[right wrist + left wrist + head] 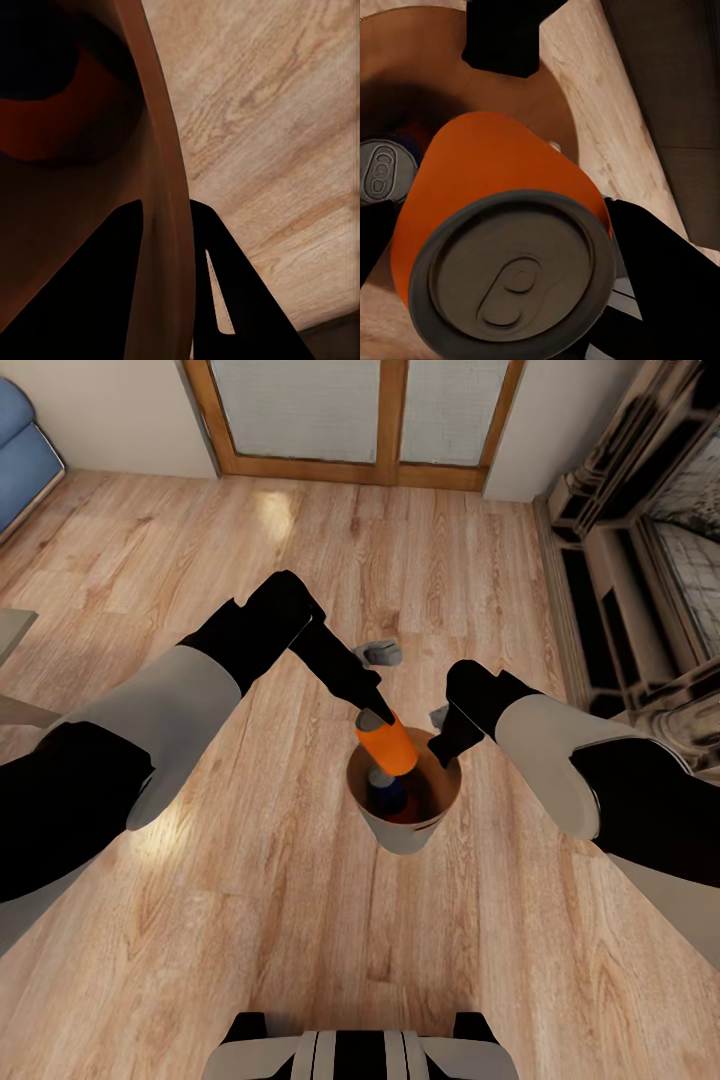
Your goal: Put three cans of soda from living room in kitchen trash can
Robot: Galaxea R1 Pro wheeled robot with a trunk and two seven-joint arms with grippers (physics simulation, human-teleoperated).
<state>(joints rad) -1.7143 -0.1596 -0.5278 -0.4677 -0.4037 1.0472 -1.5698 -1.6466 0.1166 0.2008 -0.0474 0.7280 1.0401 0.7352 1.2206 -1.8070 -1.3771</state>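
An orange can of soda (388, 745) with a silver-grey top (514, 281) hangs tilted over the mouth of the trash can (405, 832). My left gripper (376, 712) is shut on it, a black finger (664, 274) at each side. The off-white bucket stands clear of the wood floor, and my right gripper (447, 745) is shut on its rim (161, 217). Inside the bucket stands the dark blue can (388, 794), its top (382, 171) showing beside the held can. An orange-red shape (60, 139) lies deep in the bucket next to it.
I am in the living room. Wood-framed glass doors (365, 410) stand ahead, the blue sofa (20, 450) at far left, the fireplace surround (640, 570) along the right. A small grey part of my left gripper shows. My base (360, 1055) is below.
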